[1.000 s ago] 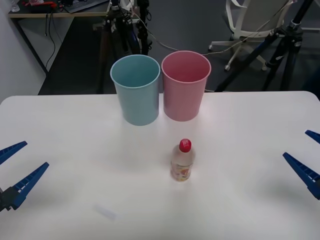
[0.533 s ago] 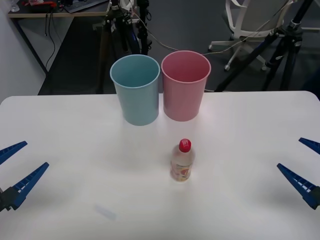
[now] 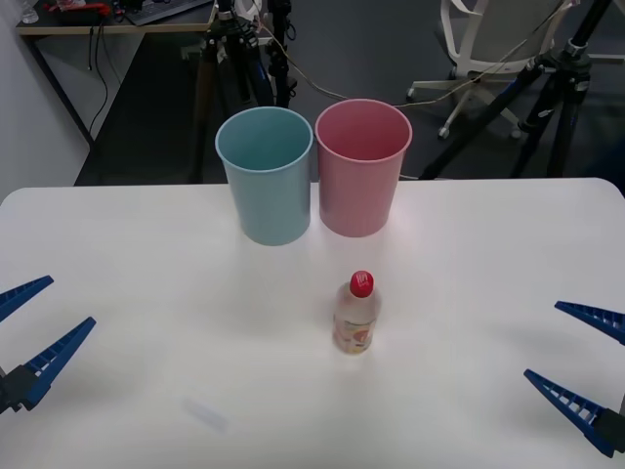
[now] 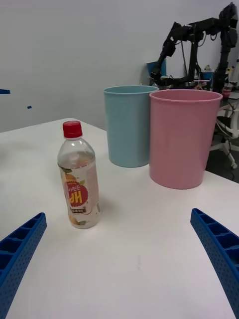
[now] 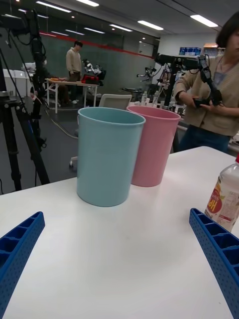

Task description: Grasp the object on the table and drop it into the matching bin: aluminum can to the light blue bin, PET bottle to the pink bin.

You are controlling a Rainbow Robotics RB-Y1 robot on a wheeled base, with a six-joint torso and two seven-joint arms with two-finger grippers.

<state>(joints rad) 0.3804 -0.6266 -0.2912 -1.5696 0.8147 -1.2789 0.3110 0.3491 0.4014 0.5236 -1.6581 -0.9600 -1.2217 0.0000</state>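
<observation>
Front view: a small clear plastic PET bottle with a red screw cap and a pale label with red-orange print (image 3: 356,318) stands upright on the wide white desk (image 3: 146,254), a little right of centre and nearer the robot than the two bins. The light blue round plastic bin (image 3: 266,176) and the pink round plastic bin (image 3: 362,168) stand upright side by side at the far edge of the desk, light blue on the left and pink on the right, their walls touching or nearly so. The bottle stands in front of the pink bin, apart from it.

The left gripper (image 3: 29,330) hovers at the left edge of the desk, its blue ribbed fingers (image 3: 61,354) spread wide and holding nothing. The right gripper (image 3: 578,363) hovers at the right edge of the desk, its blue ribbed fingers (image 3: 566,401) likewise spread wide and empty. Both grippers are well apart from the bottle.

Right wrist view: the bottle (image 4: 78,178) stands between the open fingers (image 4: 219,249) and farther off; the pink bin (image 4: 184,137) is nearer than the light blue bin (image 4: 127,124).

Left wrist view: the light blue bin (image 5: 107,155) stands in front of the pink bin (image 5: 153,144), with the bottle (image 5: 226,199) at the frame's edge beyond one open finger (image 5: 216,249).
</observation>
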